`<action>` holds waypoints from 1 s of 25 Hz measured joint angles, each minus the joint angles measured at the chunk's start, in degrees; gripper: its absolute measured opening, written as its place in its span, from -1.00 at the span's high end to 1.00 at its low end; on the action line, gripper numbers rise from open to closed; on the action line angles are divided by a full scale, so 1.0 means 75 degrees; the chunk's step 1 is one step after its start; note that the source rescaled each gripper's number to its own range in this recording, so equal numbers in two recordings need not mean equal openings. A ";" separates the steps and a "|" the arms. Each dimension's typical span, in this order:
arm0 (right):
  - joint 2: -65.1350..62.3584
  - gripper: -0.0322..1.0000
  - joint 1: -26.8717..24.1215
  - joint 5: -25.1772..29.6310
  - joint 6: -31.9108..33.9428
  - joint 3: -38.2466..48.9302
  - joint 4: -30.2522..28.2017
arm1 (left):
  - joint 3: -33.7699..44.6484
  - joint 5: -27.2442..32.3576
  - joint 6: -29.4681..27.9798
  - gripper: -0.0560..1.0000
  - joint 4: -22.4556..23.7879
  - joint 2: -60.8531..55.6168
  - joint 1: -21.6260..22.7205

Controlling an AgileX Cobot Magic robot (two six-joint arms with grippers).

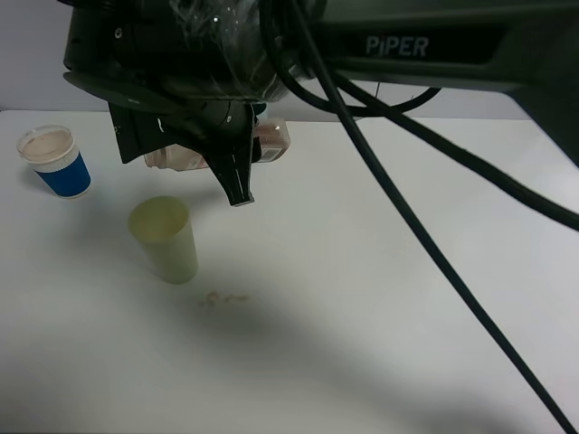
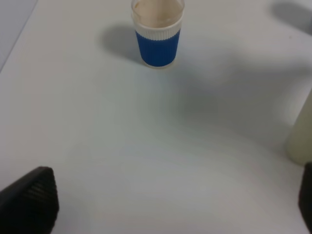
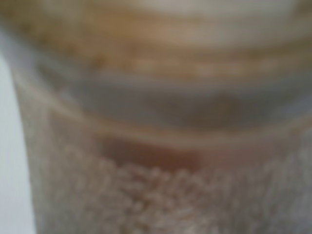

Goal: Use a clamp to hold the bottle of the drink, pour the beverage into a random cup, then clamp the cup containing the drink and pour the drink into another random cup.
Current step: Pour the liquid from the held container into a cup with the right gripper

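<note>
Black cables [image 1: 389, 190] sag across the right arm [image 1: 452, 45], lettered PIPER, and cut off part of the white desk [image 1: 380, 344], where brown drops [image 1: 222, 297] lie just beside the pale yellow-green tumbler [image 1: 165, 240]. The right gripper [image 1: 190, 158], wrapped in clear film, is clamped on the bottle [image 1: 271, 140], tipped on its side above the tumbler with frothy brown drink [image 3: 156, 195] inside; its label is unreadable. The left gripper [image 2: 168, 200] hangs with fingers wide apart, facing the short blue cup [image 2: 157, 34].

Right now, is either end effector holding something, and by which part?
The right end effector grips the bottle around the middle of its body, tipped sideways. The left end effector is open and holds nothing.
</note>
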 joint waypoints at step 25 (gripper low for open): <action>0.0000 0.91 0.0258 0.0001 -0.0207 0.0754 -0.0396 | 0.0000 0.0000 0.0000 -1.00 0.0000 0.0000 0.0000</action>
